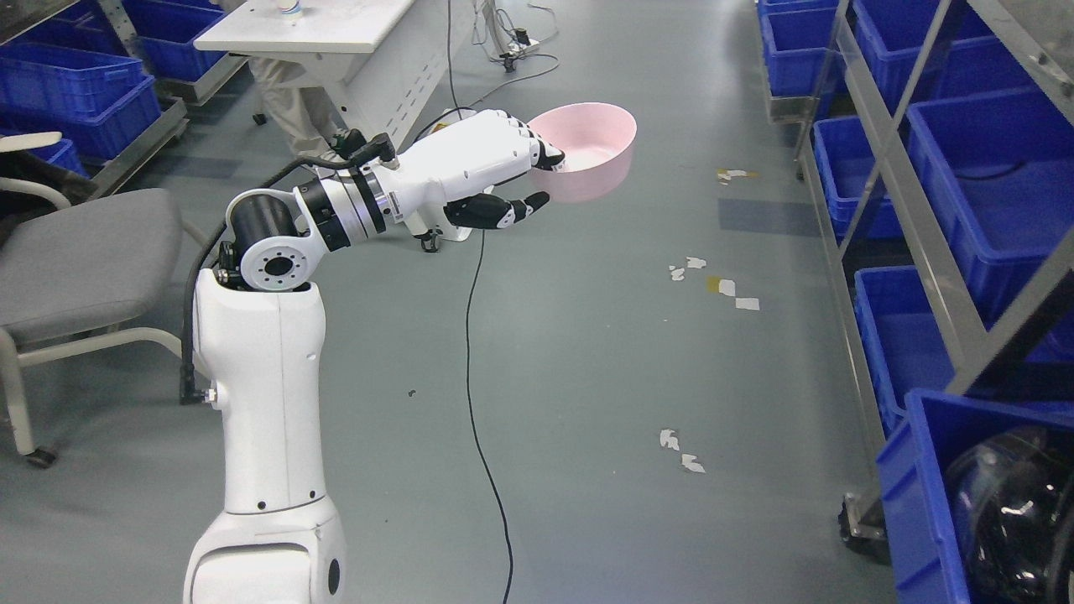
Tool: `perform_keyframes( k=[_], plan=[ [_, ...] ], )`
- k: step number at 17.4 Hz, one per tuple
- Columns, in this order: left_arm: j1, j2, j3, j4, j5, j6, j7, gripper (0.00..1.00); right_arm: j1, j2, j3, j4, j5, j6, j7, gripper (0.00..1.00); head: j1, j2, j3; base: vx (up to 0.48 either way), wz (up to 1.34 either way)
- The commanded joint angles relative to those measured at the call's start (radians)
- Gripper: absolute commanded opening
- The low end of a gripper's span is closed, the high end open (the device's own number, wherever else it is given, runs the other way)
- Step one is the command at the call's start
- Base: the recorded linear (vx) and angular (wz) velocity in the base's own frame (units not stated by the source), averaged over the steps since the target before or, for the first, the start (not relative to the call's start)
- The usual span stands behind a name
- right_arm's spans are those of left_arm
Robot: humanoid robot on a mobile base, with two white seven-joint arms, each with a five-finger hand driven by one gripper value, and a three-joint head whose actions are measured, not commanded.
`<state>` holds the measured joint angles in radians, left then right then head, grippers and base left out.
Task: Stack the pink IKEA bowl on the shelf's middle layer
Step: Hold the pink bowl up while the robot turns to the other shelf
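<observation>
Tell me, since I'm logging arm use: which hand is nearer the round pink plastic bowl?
Left. The left hand grips the round pink plastic bowl at its near rim, holding it above the grey floor. The right hand is not in view.

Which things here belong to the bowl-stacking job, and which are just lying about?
Job:
- round pink plastic bowl, held by its rim
- white left hand gripping it

Lying about:
- metal shelf rack on the right
- blue plastic bins
- grey padded chair
- white table
- black floor cable
- paper scraps
</observation>
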<state>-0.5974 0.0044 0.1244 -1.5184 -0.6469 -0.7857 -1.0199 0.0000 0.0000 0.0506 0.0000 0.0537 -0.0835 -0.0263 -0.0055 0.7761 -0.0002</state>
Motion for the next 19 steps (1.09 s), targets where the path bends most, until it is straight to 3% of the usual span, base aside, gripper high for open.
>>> perform_keyframes(
  k=[1, 10, 19],
  plan=[
    [0.001, 0.013, -0.005, -0.003, -0.002, 0.000, 0.007, 0.01, 0.023, -0.018, 0.000, -0.017, 0.000, 0.001, 0.000, 1.00, 0.0000, 0.000, 0.000, 0.138, 0.41],
    [-0.015, 0.013, -0.008, -0.003, -0.007, 0.000, 0.009, 0.01, 0.023, -0.018, 0.000, -0.017, 0.000, 0.001, 0.000, 1.00, 0.0000, 0.000, 0.000, 0.290, 0.14],
    [-0.059, 0.013, -0.006, -0.003, -0.007, 0.000, 0.009, 0.01, 0.023, -0.018, 0.000, -0.017, 0.000, 0.001, 0.000, 1.00, 0.0000, 0.000, 0.000, 0.455, -0.08]
  ],
)
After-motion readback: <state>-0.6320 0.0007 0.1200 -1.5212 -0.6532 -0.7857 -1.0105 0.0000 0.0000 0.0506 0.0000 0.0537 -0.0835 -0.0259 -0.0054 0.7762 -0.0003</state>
